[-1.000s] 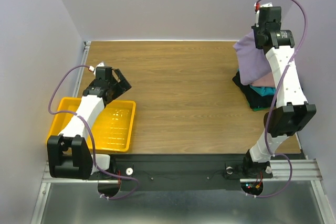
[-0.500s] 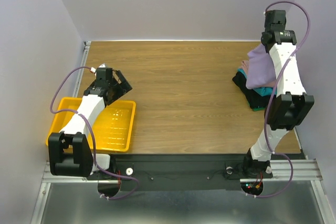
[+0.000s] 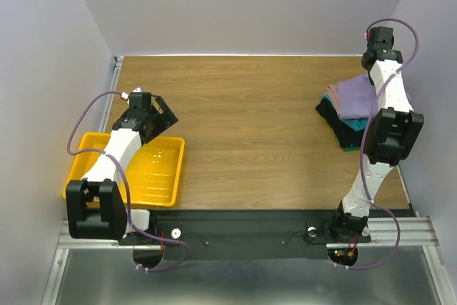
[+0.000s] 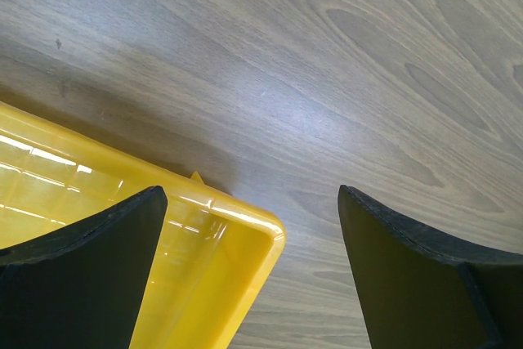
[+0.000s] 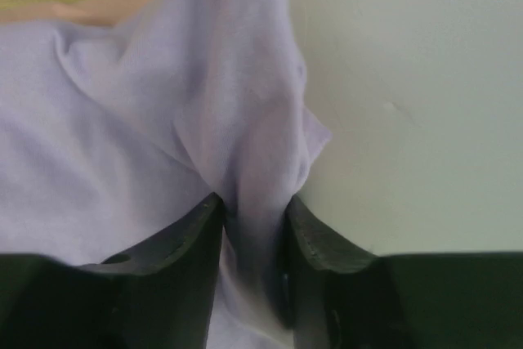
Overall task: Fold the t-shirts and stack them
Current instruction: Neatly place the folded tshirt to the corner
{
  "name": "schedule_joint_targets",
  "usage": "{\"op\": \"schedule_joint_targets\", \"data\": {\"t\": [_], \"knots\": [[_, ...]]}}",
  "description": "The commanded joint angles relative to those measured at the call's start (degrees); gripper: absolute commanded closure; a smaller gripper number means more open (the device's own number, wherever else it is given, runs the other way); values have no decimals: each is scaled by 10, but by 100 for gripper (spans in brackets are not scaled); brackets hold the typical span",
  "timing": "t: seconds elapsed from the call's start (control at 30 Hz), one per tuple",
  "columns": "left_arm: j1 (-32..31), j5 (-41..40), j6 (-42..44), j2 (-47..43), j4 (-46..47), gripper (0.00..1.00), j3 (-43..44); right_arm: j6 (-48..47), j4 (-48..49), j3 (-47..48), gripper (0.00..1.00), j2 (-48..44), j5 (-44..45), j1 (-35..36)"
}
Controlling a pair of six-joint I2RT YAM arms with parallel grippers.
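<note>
The lavender t-shirt [image 3: 353, 96] lies folded on top of a stack at the right edge of the table [image 3: 243, 119], towards its far side. Beneath it a dusty-pink t-shirt [image 3: 333, 96] shows at the stack's left edge, then a teal t-shirt [image 3: 355, 123], then a black t-shirt [image 3: 330, 116], with a green one at the bottom, resting on the wood. In the right wrist view the right gripper [image 5: 253, 210] is letting go of a gathered fold of the lavender cloth, which fills the narrow gap between its two dark fingers [image 5: 192, 234] and spreads away to the left (a strip of pink and a little wood grain show past the cloth at the top left). The pale wall [image 5: 409, 79] fills the right half of that view. In the overhead view the right arm reaches past the stack, its wrist at the table's far right corner. Well apart, at the table's left side, the left gripper [image 4: 251, 194] hangs released, jaws spread wide and holding nothing, over bare wood and the far right corner of the yellow tray [image 4: 245, 226], which sits at the near left of the table.
</note>
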Motion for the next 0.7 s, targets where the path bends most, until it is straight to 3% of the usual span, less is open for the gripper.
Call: {"op": "schedule_joint_targets", "data": {"t": [0.0, 0.03, 0.07, 0.23, 0.5, 0.67], "knots": [[6, 2, 8, -6, 4, 2, 9, -5, 81, 4, 46, -7, -21, -11], [5, 2, 10, -7, 3, 2, 12, -5, 81, 3, 34, -4, -15, -11], [6, 3, 10, -8, 0, 1, 13, 0, 81, 4, 1, -3, -9, -11], [7, 1, 11, -15, -6, 2, 26, 33, 82, 5, 0, -23, -16, -11], [8, 7, 10, -31, -19, 2, 51, 205, 84, -43, 0, -136, -230, -11], [8, -10, 10, -64, -41, 2, 81, 313, 99, -133, 0, -238, -370, -11]]}}
